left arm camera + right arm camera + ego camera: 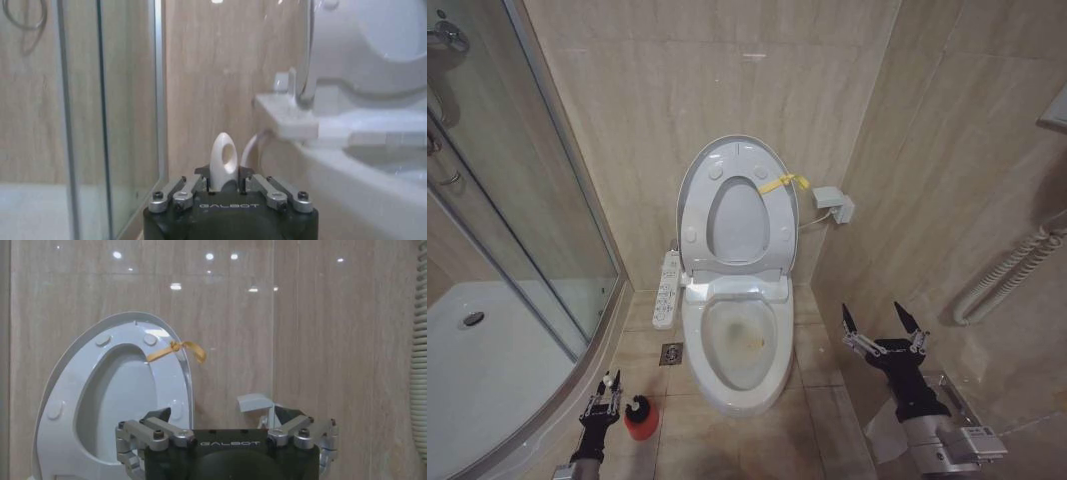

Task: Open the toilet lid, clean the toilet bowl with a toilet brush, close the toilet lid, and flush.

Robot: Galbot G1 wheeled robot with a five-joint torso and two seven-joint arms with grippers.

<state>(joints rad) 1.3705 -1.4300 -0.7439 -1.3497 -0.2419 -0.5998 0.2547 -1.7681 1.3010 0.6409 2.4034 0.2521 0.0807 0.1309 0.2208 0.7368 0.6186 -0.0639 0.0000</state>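
Observation:
The toilet lid stands raised against the back wall with the ring seat up in front of it, and a yellow ribbon hangs at its edge. Below lies the open toilet bowl, with a brownish stain inside. At the lower left, my left gripper is shut on the white handle of the toilet brush, whose dark head sits at the red holder cup. My right gripper hangs open to the right of the bowl. It faces the raised lid and holds nothing.
A glass shower enclosure and white shower tray fill the left side. A white control panel juts from the toilet's left, above a floor drain. A wall box and a corrugated hose sit on the right wall.

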